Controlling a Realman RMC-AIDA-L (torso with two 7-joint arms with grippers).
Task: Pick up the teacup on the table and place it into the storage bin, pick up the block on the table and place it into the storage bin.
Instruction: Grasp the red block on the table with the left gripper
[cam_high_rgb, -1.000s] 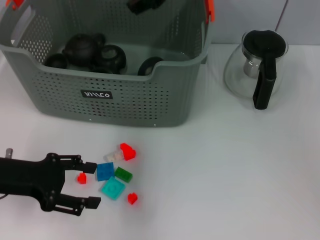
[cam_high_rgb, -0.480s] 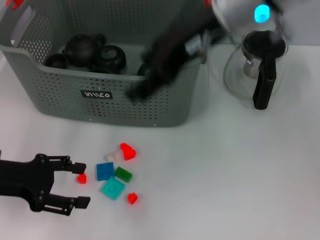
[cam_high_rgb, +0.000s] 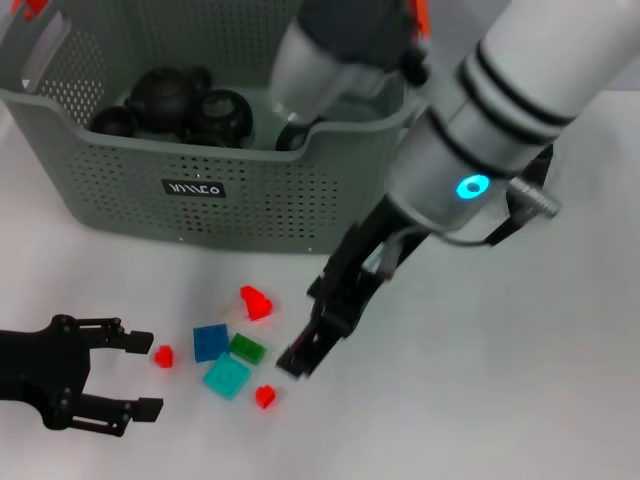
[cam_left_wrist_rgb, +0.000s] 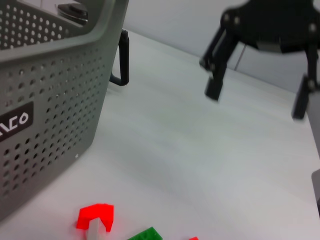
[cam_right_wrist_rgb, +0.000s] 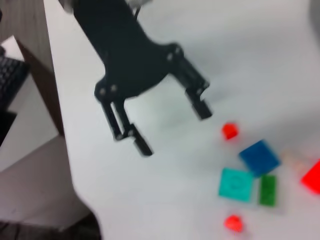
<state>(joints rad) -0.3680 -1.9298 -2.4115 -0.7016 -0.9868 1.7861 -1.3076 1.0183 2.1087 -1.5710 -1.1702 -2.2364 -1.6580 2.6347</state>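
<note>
The grey-green perforated storage bin (cam_high_rgb: 230, 205) stands at the back left, holding several black tea pieces, among them a teacup (cam_high_rgb: 226, 112). Loose blocks lie on the white table in front of it: a blue block (cam_high_rgb: 210, 342), a green one (cam_high_rgb: 247, 348), a teal one (cam_high_rgb: 227, 376), a red arch (cam_high_rgb: 255, 302) and two small red ones (cam_high_rgb: 163, 355) (cam_high_rgb: 264, 397). My left gripper (cam_high_rgb: 140, 375) is open, low at the left, just left of the nearer small red block. My right gripper (cam_high_rgb: 312, 335) hangs open right beside the green block; it also shows as right gripper (cam_left_wrist_rgb: 256, 97).
My right arm (cam_high_rgb: 480, 150) crosses the scene from the upper right and covers the bin's right corner and most of the glass pitcher, whose black handle (cam_left_wrist_rgb: 123, 59) shows just right of the arm. A table edge (cam_right_wrist_rgb: 60, 125) drops off behind the left gripper (cam_right_wrist_rgb: 172, 129).
My right arm has swung from above the bin down to the table beside the blocks. The left gripper has drawn back leftward, away from the blocks, still open.
</note>
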